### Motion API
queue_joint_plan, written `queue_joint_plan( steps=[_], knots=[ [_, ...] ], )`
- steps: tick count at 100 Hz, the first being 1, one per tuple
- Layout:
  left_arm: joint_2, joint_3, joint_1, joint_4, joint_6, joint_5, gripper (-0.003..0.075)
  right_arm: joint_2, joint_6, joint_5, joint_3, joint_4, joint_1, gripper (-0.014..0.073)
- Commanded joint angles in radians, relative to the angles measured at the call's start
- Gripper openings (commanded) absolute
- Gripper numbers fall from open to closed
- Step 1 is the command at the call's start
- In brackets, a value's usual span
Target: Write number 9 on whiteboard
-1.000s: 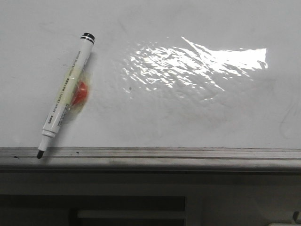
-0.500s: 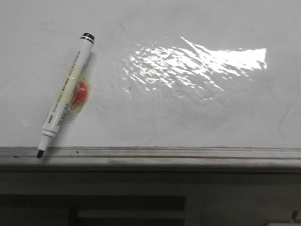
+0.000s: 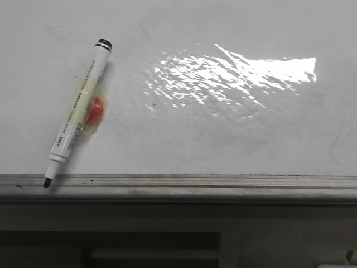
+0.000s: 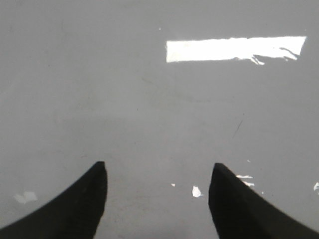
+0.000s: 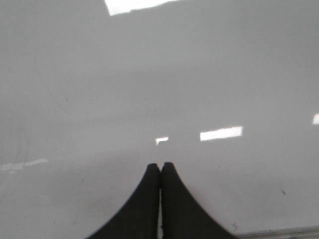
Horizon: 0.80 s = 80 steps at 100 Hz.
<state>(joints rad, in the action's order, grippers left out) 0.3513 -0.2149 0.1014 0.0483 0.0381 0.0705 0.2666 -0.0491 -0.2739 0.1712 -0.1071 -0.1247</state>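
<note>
The whiteboard (image 3: 223, 139) fills the front view, glossy white with faint grey smears and a bright glare patch (image 3: 234, 75). No number 9 shows on it. A white marker (image 3: 78, 111) with a black end and black tip lies slanted at the left, tip resting on the grey tray rim (image 3: 184, 181). A red-and-yellow blob (image 3: 95, 111) sits beside it. Neither arm shows in the front view. My left gripper (image 4: 157, 172) is open and empty over bare board (image 4: 124, 89). My right gripper (image 5: 160, 167) is shut and empty over bare board (image 5: 149, 74).
Below the tray rim runs a dark cabinet front with a pale bar (image 3: 156, 254). A faint curved grey smudge (image 3: 340, 142) marks the board at the far right. The rim also shows in the right wrist view (image 5: 279, 232).
</note>
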Motion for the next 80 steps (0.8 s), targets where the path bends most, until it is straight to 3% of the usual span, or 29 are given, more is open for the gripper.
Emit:
queue_joint_plan(
  steps=[1, 16, 37, 66, 80],
  knots=[
    [0.032, -0.034, 0.018, 0.005, 0.001, -0.128, 0.0472, 0.016, 0.002, 0.083, 0.036, -0.005, -0.007, -0.0061],
    [0.056, -0.034, 0.101, 0.004, 0.001, -0.138, 0.0468, 0.016, 0.002, 0.081, 0.036, -0.005, -0.007, -0.0061],
    [0.108, -0.034, 0.318, 0.004, 0.001, -0.171, 0.0401, 0.016, 0.002, 0.077, 0.036, -0.005, -0.007, -0.0061],
    [0.25, -0.034, 0.635, 0.004, 0.001, -0.223, 0.0399, 0.016, 0.002, 0.072, 0.036, -0.005, -0.007, -0.0061],
    [0.354, -0.034, 0.725, 0.007, 0.001, -0.3, 0.0399, 0.016, 0.002, 0.065, 0.036, -0.005, -0.007, -0.0061]
  ],
)
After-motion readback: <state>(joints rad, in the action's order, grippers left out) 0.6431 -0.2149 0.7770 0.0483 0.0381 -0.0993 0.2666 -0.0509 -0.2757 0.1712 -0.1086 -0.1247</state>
